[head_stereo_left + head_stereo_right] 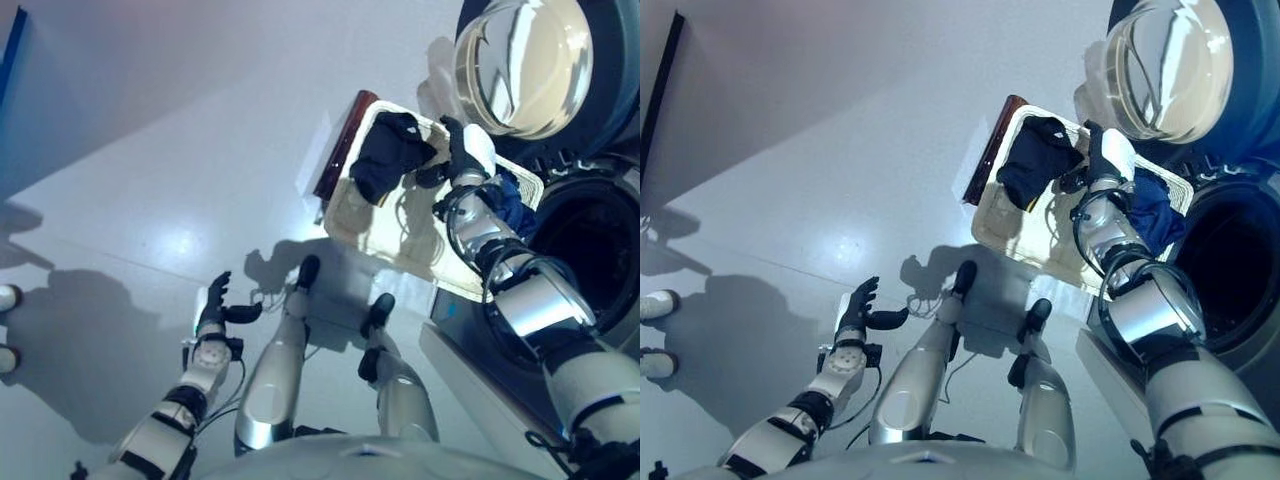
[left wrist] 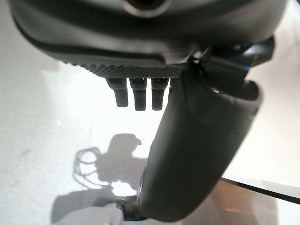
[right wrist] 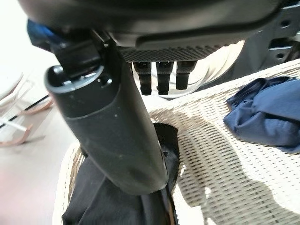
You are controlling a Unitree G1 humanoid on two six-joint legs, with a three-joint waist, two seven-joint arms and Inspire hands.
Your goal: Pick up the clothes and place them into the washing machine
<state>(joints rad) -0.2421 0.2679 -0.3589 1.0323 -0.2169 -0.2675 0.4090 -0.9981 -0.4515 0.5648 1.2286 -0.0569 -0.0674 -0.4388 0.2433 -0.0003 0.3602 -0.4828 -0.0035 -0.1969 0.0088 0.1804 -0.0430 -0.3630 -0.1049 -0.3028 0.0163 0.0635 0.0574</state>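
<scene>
A shallow wicker basket (image 1: 395,250) rests on a dark brown box (image 1: 340,140) next to the washing machine (image 1: 590,240). A black garment (image 1: 390,155) lies bunched at the basket's far end. A blue garment (image 1: 515,200) lies at the side nearest the machine's open drum. My right hand (image 1: 465,150) is over the basket between the two garments, fingers straight, thumb reaching down to the black garment (image 3: 103,201). The blue garment (image 3: 267,112) lies apart from it. My left hand (image 1: 215,305) hangs open and empty low over the floor.
The machine's round glass door (image 1: 520,65) stands swung open beyond the basket. A person's white shoes (image 1: 655,305) stand at the far left on the pale floor. A dark panel (image 1: 660,90) leans at the upper left.
</scene>
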